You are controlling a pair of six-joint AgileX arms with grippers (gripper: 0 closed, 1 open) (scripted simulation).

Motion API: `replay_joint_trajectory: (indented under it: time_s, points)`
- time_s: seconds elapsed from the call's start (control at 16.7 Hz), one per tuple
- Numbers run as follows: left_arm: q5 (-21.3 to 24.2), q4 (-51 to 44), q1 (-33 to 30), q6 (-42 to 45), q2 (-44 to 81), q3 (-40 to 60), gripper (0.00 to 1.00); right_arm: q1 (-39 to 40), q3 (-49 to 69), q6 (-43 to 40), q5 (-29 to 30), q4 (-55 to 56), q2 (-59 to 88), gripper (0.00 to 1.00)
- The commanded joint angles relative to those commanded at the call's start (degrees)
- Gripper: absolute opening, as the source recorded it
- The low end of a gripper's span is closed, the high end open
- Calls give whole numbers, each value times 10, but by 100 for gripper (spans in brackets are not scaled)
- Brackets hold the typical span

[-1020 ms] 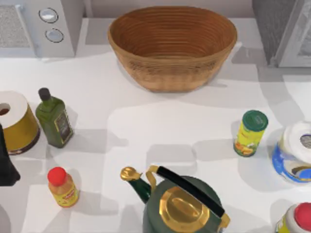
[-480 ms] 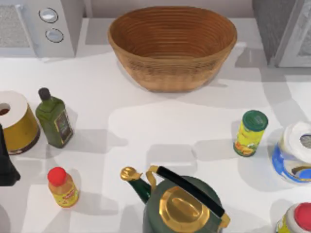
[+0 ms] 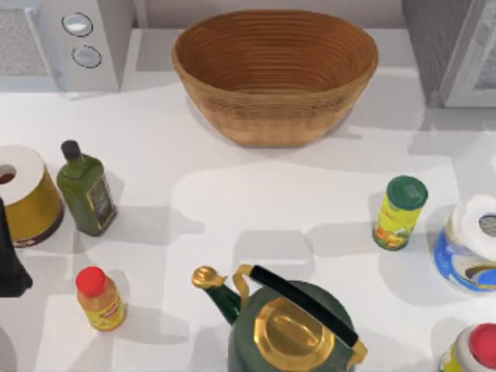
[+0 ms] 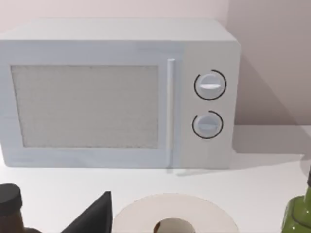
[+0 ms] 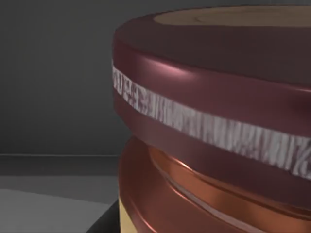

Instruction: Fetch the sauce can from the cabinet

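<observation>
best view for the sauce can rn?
Right wrist view: the sauce can sits very close to the camera, showing its maroon rim, a pale band and part of the tan top against a dark grey interior. The top view has the cabinet at the table's back right corner; the left wrist view faces the microwave.

Open tabletop between basket (image 3: 275,74) and kettle (image 3: 291,325)
</observation>
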Motion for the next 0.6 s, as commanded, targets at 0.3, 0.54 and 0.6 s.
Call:
replay_joint_trajectory:
  time_s: [0.3,0.54,0.6]
  points:
    - [0,0,0,0,0,0,100,-30,-155,-2,-27,52,-118,0]
    - [0,0,0,0,0,0,100,-41,-272,-1,-45,95,-198,0]
    - [0,0,0,0,0,0,100,-42,-300,-1,-49,106,-217,0]
